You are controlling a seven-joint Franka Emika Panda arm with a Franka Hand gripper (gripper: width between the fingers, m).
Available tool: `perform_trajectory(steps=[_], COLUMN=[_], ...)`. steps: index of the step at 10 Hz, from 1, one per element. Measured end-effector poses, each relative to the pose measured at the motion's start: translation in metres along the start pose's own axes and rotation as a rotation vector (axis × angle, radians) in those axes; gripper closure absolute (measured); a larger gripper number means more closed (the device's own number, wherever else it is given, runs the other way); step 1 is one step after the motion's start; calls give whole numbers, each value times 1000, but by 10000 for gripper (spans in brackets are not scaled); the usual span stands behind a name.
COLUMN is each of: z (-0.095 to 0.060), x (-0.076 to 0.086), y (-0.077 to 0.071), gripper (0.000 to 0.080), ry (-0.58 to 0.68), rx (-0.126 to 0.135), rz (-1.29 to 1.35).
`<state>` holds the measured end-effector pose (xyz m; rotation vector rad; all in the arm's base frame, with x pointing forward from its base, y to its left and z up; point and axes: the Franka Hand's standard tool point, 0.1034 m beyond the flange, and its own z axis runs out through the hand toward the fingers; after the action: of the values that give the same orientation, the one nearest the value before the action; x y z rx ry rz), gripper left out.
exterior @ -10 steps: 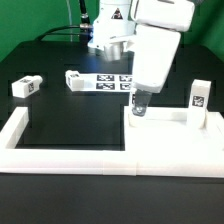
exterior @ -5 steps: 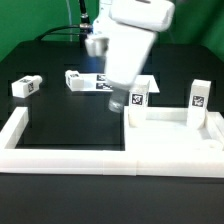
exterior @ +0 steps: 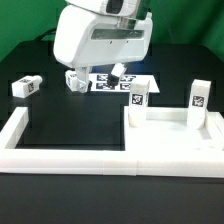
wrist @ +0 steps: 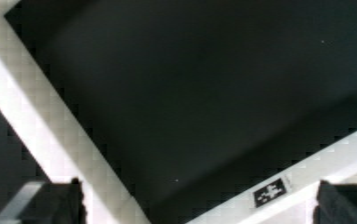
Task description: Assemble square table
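The white square tabletop (exterior: 172, 138) lies at the exterior view's right, inside the border wall. Two white legs stand upright on its far corners: one at the left (exterior: 139, 97), one at the right (exterior: 198, 95). Two more legs lie on the black table: one at the far left (exterior: 25, 86), one (exterior: 74, 79) partly hidden under my arm. My gripper (exterior: 117, 71) hangs above the black table in front of the marker board, apart from every part. In the wrist view my gripper (wrist: 196, 206) is open and empty, with dark fingers (wrist: 50, 205) on either side. A white edge with a tag (wrist: 269, 188) shows between them.
The low white border wall (exterior: 60, 156) runs along the front and the left side, and shows as a diagonal band in the wrist view (wrist: 42, 120). The marker board (exterior: 108, 83) lies flat behind the tabletop. My arm's bulky white body (exterior: 100, 38) fills the upper middle.
My gripper has let go of the left upright leg and has risen and moved to the exterior view's left. That leg now stands free on the tabletop.
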<state>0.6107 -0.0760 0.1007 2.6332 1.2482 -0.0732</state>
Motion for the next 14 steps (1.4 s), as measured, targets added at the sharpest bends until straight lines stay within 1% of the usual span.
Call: perform_trajectory(steps=[1, 2, 3, 4, 5, 6, 8, 9, 10, 11, 12, 13, 14], z=[0, 0, 2, 7, 7, 6, 7, 7, 8, 10, 14, 18, 25], x=[0, 1, -2, -21, -41, -52, -52, -51, -47, -49, -57, -76, -102], y=[0, -1, -4, -21, -34, -42, -48, -54, -55, -62, -71, -84, -100], gripper=[151, 151, 151, 151, 151, 151, 151, 151, 151, 151, 151, 151, 151], ry=[0, 4, 1, -24, -59, -118, -168, -237, -275, -338, -388, -451, -528], rx=[0, 6, 12, 41, 71, 113, 142, 176, 191, 218, 239, 268, 317], rz=[31, 118, 188, 238, 250, 272, 271, 267, 260, 278, 301, 293, 308])
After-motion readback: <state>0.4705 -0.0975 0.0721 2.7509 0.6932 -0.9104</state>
